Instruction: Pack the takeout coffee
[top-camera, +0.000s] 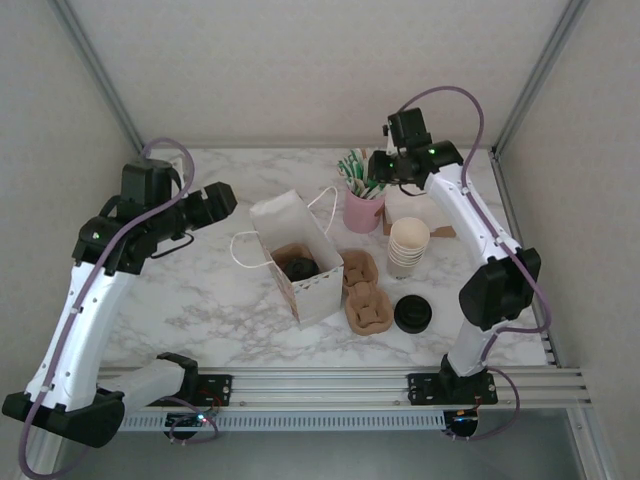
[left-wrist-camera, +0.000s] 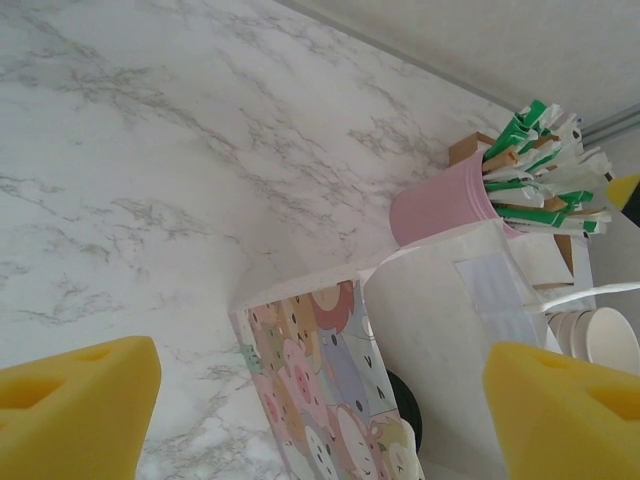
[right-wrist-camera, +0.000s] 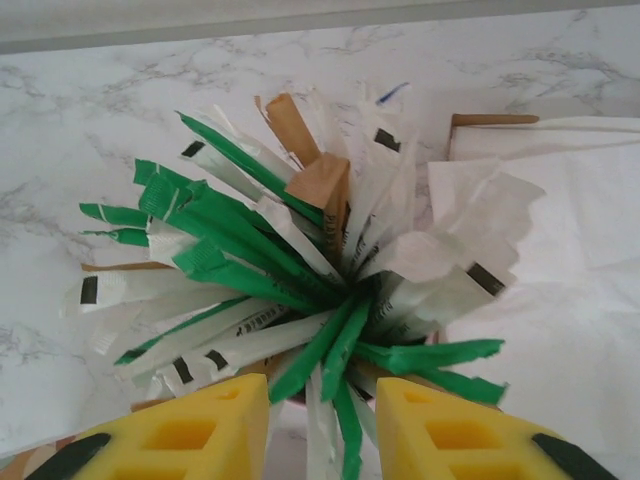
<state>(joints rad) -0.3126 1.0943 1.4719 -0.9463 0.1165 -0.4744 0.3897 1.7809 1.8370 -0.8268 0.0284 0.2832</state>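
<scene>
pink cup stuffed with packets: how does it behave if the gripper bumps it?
Probably top-heavy: the packets fan out well past the pink cup rim, so a side push could tip it. They look thin and floppy, likely to bend or slide out rather than resist. The right gripper hangs open above them.

Paper, pulp and plastic are lying on a smooth marble-patterned table (top-camera: 190, 300).
The bag (top-camera: 283, 215) is showing smooth white paper; the cup stack (top-camera: 408, 245) is looking like matt cream paper, the carrier (top-camera: 365, 305) like rough brown pulp. The takeout coffee (top-camera: 299, 268) is wearing a black plastic cap, like the loose lid (top-camera: 412, 313), and the straws (right-wrist-camera: 300, 250) are sitting in thin crinkled paper wrappers.
</scene>
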